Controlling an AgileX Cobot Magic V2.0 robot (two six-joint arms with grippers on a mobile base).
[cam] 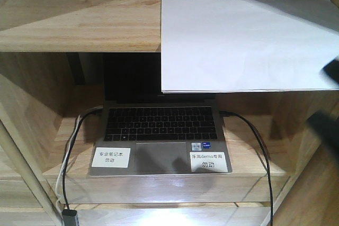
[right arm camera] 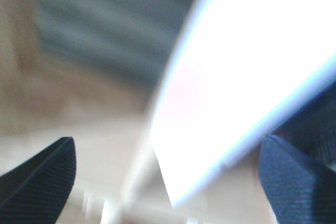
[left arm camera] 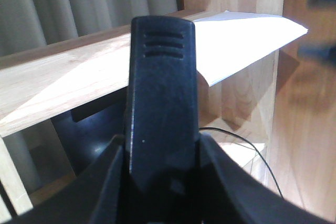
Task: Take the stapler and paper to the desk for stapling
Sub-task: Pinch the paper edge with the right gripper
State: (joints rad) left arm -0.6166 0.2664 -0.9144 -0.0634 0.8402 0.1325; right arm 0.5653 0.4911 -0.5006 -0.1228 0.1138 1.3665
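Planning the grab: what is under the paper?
The paper lies with its back on the shelf; its front overhangs the edge above the laptop. It covers the shelf surface beneath and part of the screen, so those cannot be seen.

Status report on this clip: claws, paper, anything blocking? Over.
Left claw shut on stapler. Right claw open, up at the paper, no grip yet. Paper overhangs shelf edge above laptop. Nothing seen in the way.
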